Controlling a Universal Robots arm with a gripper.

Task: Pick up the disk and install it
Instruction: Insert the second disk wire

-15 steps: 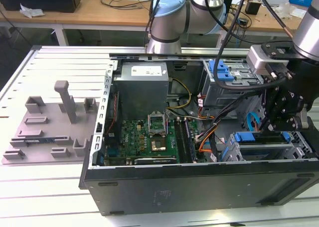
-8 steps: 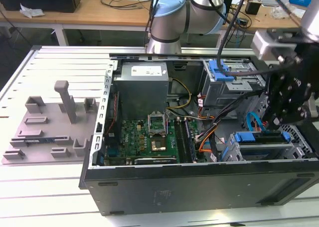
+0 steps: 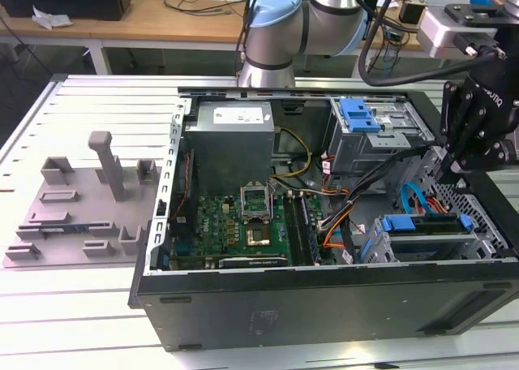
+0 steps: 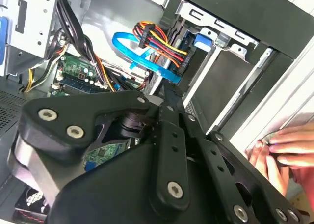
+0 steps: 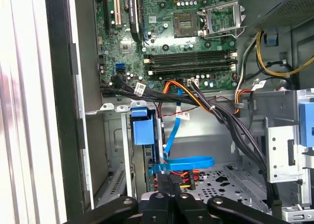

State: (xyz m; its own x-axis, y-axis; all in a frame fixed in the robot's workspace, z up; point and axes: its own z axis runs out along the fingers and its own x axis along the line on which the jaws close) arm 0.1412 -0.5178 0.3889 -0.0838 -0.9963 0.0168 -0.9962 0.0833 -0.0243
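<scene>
One disk (image 3: 426, 224) is the object of the work, and it already sits in the drive cage at the lower right of the exterior view, inside the open computer case (image 3: 324, 297). Its blue bracket faces upward there. The first wrist view shows the same blue bracket (image 5: 142, 128) slotted between the cage's metal rails. Judged from this, pick-up is over and the step in hand is the last part of installing: seating the drive, or work at its cabling.

The tool (image 5: 170, 198) looks clenched, its two black fingers (image 5: 159, 204) pressed side by side with nothing visible between them. Their tips lie just beside the plug with red, orange and yellow wires (image 5: 181, 176) and the flat blue cable (image 5: 189, 161); I cannot tell whether they touch either one.

The arm reaches in from the upper middle of the exterior view. Its wrist bends down over the right end of the case, so the tool points into the space next to the cage.

Any further move here calls for small, straight motion, since the cables crowd the fingers and the cage wall is close.

In the second wrist view a person's hand (image 4: 282, 148) rests on the bench (image 3: 81, 321) just outside the case wall, which is a hazard. The grey fixture plate (image 3: 81, 216) lies at the left of the exterior view, well apart.
</scene>
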